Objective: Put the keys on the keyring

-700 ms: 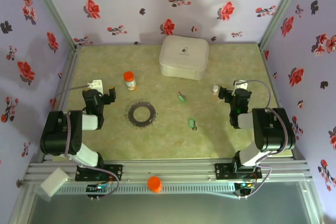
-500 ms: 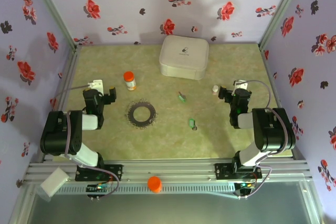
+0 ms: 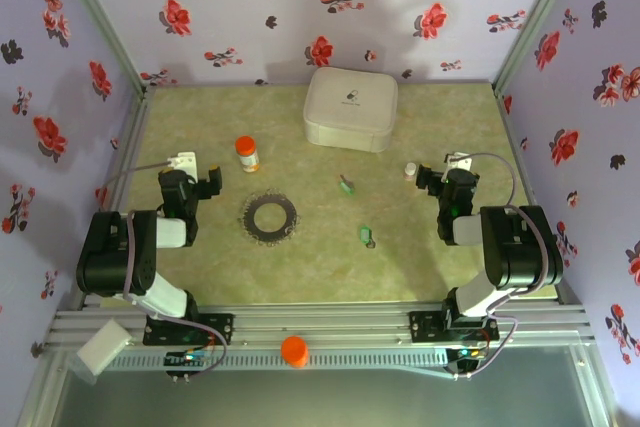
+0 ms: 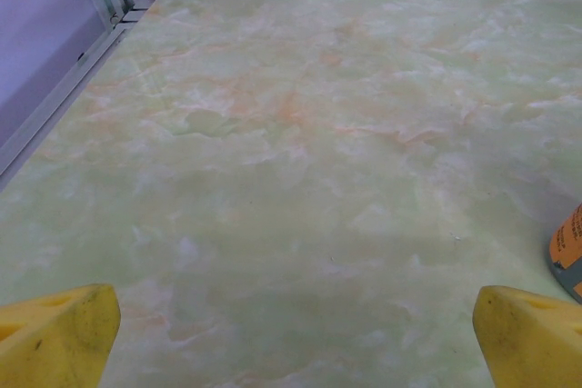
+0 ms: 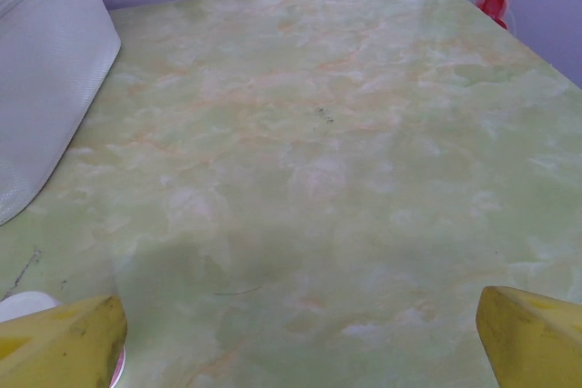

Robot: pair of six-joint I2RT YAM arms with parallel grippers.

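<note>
The table (image 3: 320, 272) is closed in by floral walls (image 3: 60, 67) on the left, the back and the right, and by a metal rail (image 3: 330, 325) along the near edge, where an orange knob (image 3: 294, 350) sits; a white case (image 3: 350, 109) takes the middle of the back edge. The widest bare surface lies between the two arms and along the near strip in front of them.

The keyring (image 3: 269, 217) lies flat as a dark loop left of centre, nearer the left arm, with an orange-capped bottle (image 3: 246, 153) standing apart behind it. The two green-headed keys (image 3: 346, 186) lie to its right, well apart from the loop and from each other; the nearer one (image 3: 366, 236) lies closer to the rail. A white vial (image 3: 410, 170) stands just beside the right arm's fingers.

Set against the earlier top views, nothing has shifted; both arms, the loop and both keys lie where they were.

The left gripper (image 4: 291, 352) has its yellow fingertips spread wide over bare table, holding and touching nothing, with the bottle's edge at the right of its wrist view; the right gripper (image 5: 300, 347) is likewise spread wide and empty, with the vial just beside its left pad and the case further off.
</note>
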